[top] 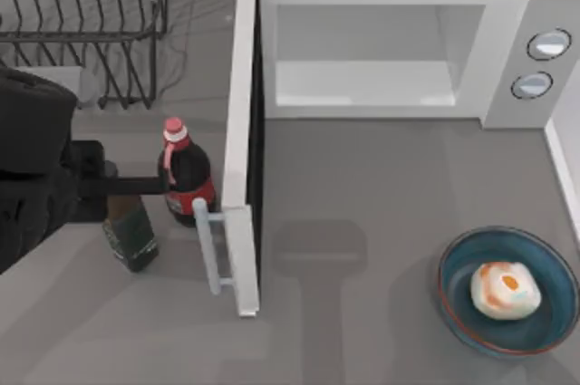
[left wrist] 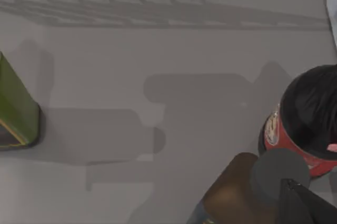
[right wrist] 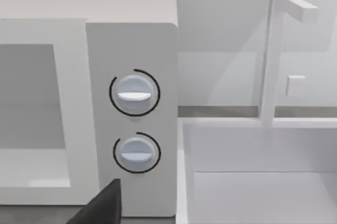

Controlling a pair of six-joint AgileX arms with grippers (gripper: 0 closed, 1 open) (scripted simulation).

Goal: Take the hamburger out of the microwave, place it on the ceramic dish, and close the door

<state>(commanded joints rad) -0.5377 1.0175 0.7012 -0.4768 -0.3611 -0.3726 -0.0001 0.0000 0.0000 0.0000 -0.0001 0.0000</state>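
The microwave (top: 507, 50) stands at the back with its cavity empty, and its two knobs (right wrist: 134, 93) show in the right wrist view. The door (top: 241, 149) is swung wide open toward the front, its white bar handle (top: 208, 245) on the left face. The hamburger (top: 505, 290) lies in the ceramic dish (top: 548, 249) at the front right. My left arm reaches in from the left, its gripper (top: 161, 186) beside a cola bottle (top: 186, 177) just left of the door. A dark finger (left wrist: 308, 205) shows next to that bottle (left wrist: 310, 124). A dark part of my right gripper (right wrist: 102, 205) sits before the microwave's knob panel.
A black wire rack (top: 86, 27) stands at the back left. A dark green bottle (top: 131, 235) stands in front of the left gripper, also seen from the left wrist (left wrist: 16, 110). A white basin with a tap (right wrist: 274, 50) lies right of the microwave.
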